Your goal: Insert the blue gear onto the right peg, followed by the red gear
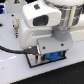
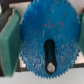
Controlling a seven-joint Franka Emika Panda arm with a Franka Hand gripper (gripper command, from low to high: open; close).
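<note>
The gripper (image 2: 45,37) is closed on the blue gear (image 2: 47,30), its green-padded fingers (image 2: 9,37) pressing the toothed rim from either side. From the wrist view, the gear fills almost everything, held flat and facing down, with a dark peg standing up through its centre. A grey tip, the top of what is likely the right peg (image 2: 49,65), shows above the gear, so the gear appears to sit over the peg.

In the exterior view the white arm hangs low over the grey plate (image 1: 35,60), near the middle of the white table (image 1: 12,67). A sliver of blue shows beneath the hand.

The blue gear looks fully on, not released. The red gear is not in sight and remains to be placed. Room around the plate seems open toward the exterior view's left.
</note>
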